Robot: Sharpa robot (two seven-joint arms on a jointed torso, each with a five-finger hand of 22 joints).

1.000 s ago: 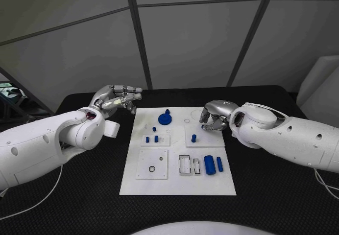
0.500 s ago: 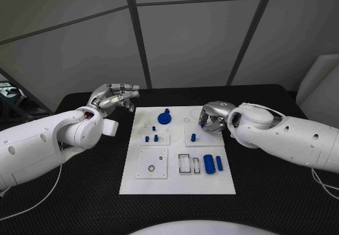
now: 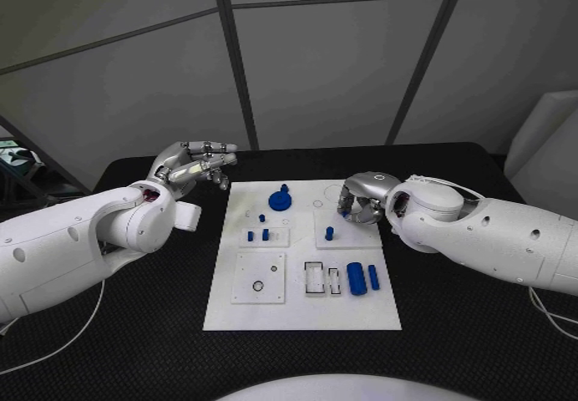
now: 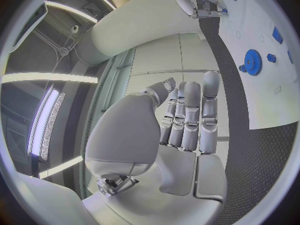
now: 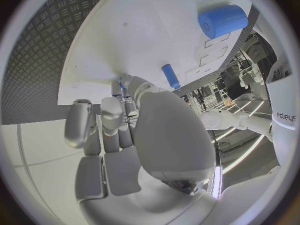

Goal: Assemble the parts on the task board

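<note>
The white task board point(image 3: 301, 309) lies mid-table. On it are a blue gear point(image 3: 280, 200), short blue pegs point(image 3: 258, 236), an upright blue peg point(image 3: 329, 232), a thick blue cylinder point(image 3: 357, 278) and a slim blue bar point(image 3: 375, 280). My right hand point(image 3: 362, 200) hovers over the board's far right part, just behind the upright peg, fingers curled. Thumb and a finger seem to pinch a small blue part point(image 5: 123, 86), mostly hidden. My left hand point(image 3: 193, 167) is raised off the board's far left corner, fingers side by side point(image 4: 190, 115), holding nothing. The left wrist view catches the gear point(image 4: 252, 61).
A black ring point(image 3: 259, 287) sits in a square plate near the board's front left, with white rectangular slots point(image 3: 316, 280) beside the cylinder point(image 5: 222, 20). Black textured table point(image 3: 144, 334) surrounds the board. Grey wall panels stand behind the table.
The right hand has edged a little to the left. The left hand has barely moved.
</note>
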